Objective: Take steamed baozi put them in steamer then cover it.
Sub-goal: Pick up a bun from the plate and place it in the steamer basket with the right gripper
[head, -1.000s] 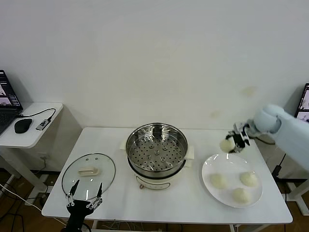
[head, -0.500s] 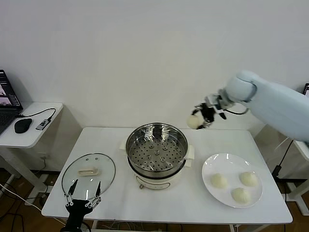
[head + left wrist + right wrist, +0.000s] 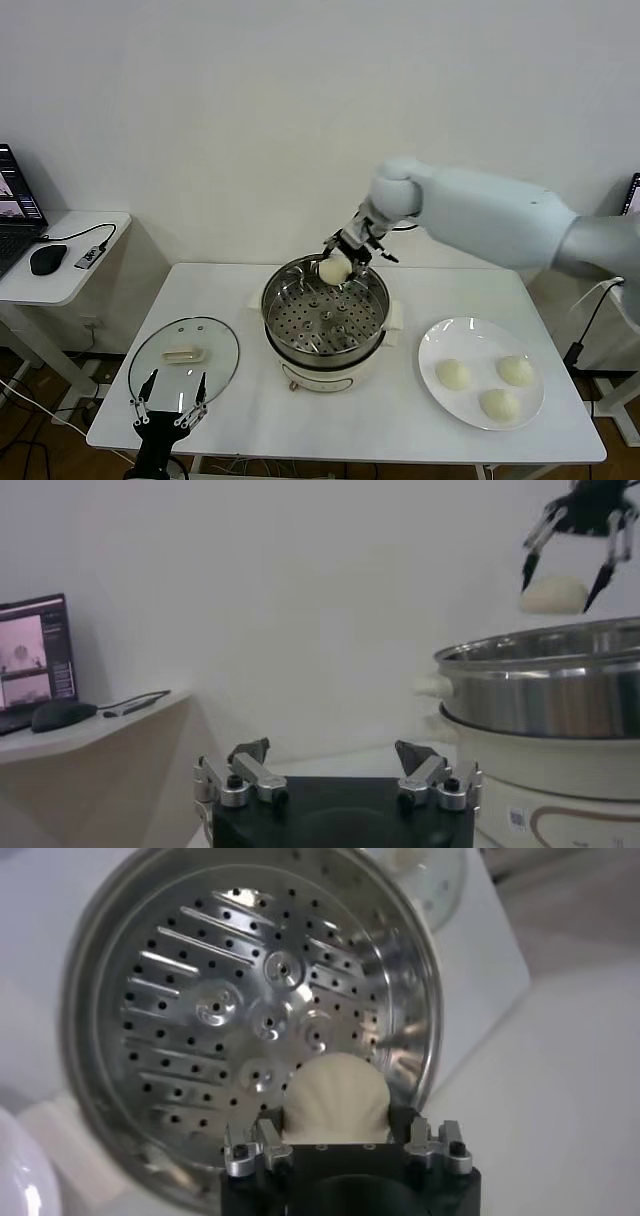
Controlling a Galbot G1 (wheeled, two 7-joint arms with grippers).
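Against a bare white wall, our white bench (image 3: 230,300) carries the steamer (image 3: 325,310) at its middle. Our right hand (image 3: 345,258) grips one bun (image 3: 333,269) just above the steamer's far rim, so the perforated tray (image 3: 230,1028) lies directly below and slightly nearer. Three buns (image 3: 500,404) wait on one plate (image 3: 432,345) to the right. One glass lid (image 3: 184,362) lies left, just beyond our open left hand (image 3: 172,400).
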